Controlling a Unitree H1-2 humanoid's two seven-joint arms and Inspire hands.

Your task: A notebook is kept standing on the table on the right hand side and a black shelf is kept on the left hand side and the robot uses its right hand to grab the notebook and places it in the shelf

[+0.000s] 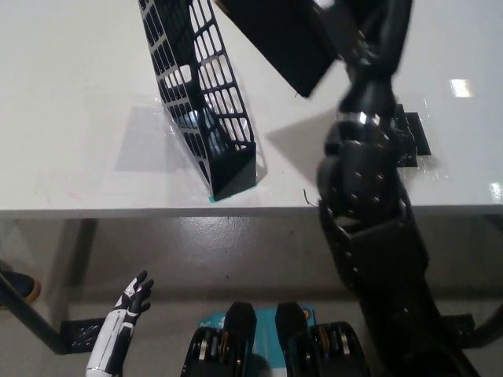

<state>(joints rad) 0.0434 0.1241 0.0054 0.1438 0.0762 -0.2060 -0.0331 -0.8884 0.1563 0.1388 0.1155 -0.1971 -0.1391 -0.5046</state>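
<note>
the black right hand (357,23) is cut off at the top edge, its fingers clamped on the flat black notebook (279,35), raised just beside the black lattice plastic shelf (200,94) near the white table (71,102) edge. the white left hand (132,297) hangs below, fingers apart. no writing readable.

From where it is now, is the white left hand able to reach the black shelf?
Probably not. The left hand hangs low, below the table edge, while the black shelf stands up on the tabletop. It would have to rise first.
</note>
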